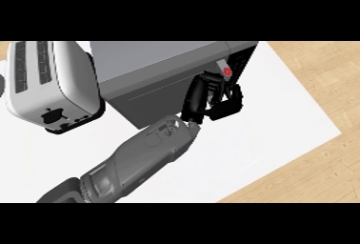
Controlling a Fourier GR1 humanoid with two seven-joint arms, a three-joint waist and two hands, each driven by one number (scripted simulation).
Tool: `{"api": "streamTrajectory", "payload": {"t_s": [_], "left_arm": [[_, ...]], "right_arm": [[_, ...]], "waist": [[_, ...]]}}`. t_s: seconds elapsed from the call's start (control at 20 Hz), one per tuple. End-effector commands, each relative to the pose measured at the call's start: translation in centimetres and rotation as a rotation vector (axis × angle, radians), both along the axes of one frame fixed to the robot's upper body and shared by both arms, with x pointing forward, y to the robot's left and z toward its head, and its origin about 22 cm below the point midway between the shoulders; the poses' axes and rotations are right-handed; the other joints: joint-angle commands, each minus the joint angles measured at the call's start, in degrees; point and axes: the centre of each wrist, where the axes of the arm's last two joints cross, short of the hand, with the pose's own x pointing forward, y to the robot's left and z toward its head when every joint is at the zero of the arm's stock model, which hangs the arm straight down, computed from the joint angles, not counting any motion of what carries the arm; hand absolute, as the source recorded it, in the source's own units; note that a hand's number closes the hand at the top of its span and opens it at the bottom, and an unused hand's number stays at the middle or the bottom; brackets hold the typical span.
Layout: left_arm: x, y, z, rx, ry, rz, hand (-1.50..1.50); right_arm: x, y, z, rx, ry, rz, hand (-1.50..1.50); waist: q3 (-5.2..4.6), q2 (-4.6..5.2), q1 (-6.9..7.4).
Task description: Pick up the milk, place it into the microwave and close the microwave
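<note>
Toaster (53, 81): a white and silver box with slots on top, at the left on the white counter (281, 124). It sits right next to the microwave.
Microwave (165, 71): a big grey box in the middle, at the back of the counter. Its near front is a plain grey wall. A dark opening shows at its right end.
Arm (134, 162): grey, coming up from the bottom left and leaning to the right. It hides part of the counter in front of the microwave.
Hand (211, 97): black, at the microwave's right front corner. Its fingers are curled. I cannot tell which hand it is.
Milk (224, 69): only a small grey bit with a red dot shows, just above the hand, by the dark opening. The fingers seem to be below it.
Floor (316, 71): light wood, at the right.
</note>
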Motion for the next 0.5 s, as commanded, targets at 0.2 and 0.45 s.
{"api": "streamTrajectory", "payload": {"t_s": [0.2,0.45], "left_arm": [[2.8,3.0,-1.3,0.056,0.074,0.136,1.5],[3.5,4.9,-1.9,0.09,0.086,0.105,1.5]], "right_arm": [[-0.6,-1.0,1.0,0.005,-0.016,-0.059,-1.5],[-1.0,-1.4,1.7,0.007,-0.034,-0.078,-1.5]], "waist": [[-0.12,0.21,3.09],[-0.17,0.59,4.69]]}}
